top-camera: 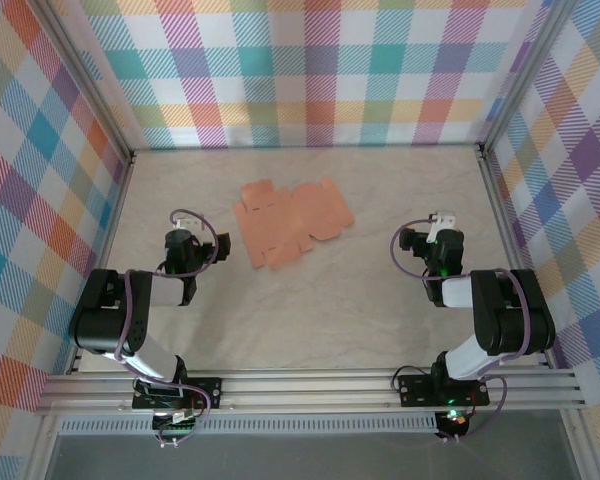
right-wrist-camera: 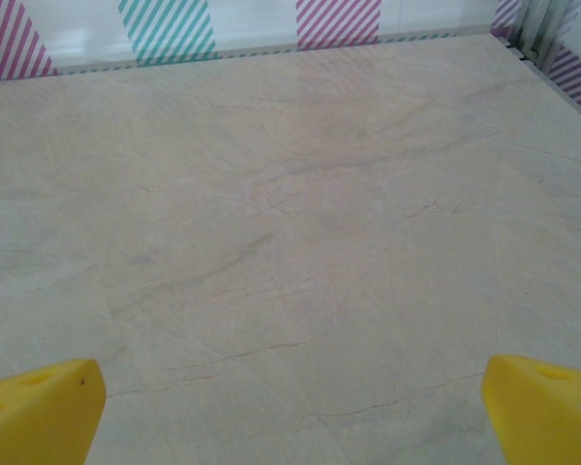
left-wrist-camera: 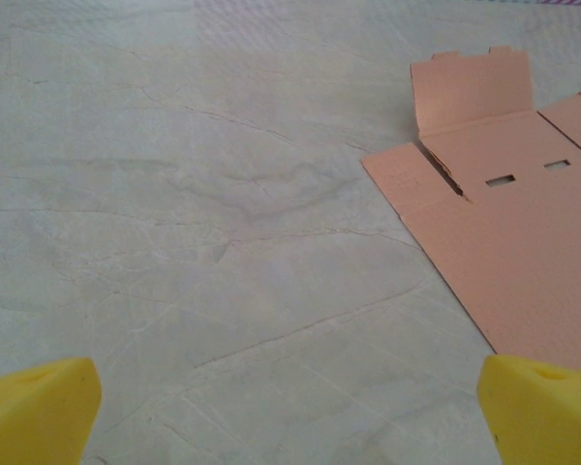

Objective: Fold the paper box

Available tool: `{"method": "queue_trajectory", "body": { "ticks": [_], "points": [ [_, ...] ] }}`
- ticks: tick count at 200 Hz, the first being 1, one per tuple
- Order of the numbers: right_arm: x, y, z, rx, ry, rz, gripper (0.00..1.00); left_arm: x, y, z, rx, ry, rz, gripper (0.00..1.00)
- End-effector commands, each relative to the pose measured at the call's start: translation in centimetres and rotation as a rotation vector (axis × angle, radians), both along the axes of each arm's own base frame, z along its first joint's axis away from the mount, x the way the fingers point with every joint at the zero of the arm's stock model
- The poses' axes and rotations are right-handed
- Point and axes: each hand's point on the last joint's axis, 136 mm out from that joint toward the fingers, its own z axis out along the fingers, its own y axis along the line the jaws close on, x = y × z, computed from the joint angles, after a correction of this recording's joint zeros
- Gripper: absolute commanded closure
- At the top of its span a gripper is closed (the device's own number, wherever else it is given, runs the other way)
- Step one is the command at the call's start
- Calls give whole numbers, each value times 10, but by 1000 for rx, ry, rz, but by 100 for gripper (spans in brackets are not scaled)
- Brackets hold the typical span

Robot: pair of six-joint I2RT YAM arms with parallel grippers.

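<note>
Paper box [top-camera: 292, 222]: flat, unfolded | left gripper [left-wrist-camera: 290, 415], right gripper [right-wrist-camera: 290, 415]: both wide, empty | next: pin middle, raise flap at crease

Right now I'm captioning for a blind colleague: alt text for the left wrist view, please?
A flat, unfolded salmon-orange paper box lies on the pale marbled table at upper right. The left arm's yellow fingers stand wide apart in the bottom corners, empty.

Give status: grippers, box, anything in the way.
Left gripper open, empty. Right gripper open, empty, over beige marbled table. Salmon-orange die-cut card box lying unfolded, untouched, between and beyond both arms. Nothing in the way.
</note>
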Motion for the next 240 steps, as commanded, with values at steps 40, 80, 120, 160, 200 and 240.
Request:
{"method": "queue_trajectory", "body": {
  "ticks": [40,80,120,160,200,240],
  "points": [
    [-4,12,32,-31,-1,31,0,-10,-8,75,27,-52,-15,0],
    [-12,33,75,50,14,108,0,-23,-32,113,-39,-76,-73,0],
    [-27,90,94,295,94,220,0,-48,-52,144,-108,-97,-150,0],
    [-46,172,81,549,242,330,0,-70,-58,163,-91,-102,-207,0],
    [-50,236,51,746,418,325,1,-75,-61,164,-82,-90,-235,0],
    [-47,275,16,914,575,265,26,-75,-59,153,-89,-61,-220,0]
  ]
}}
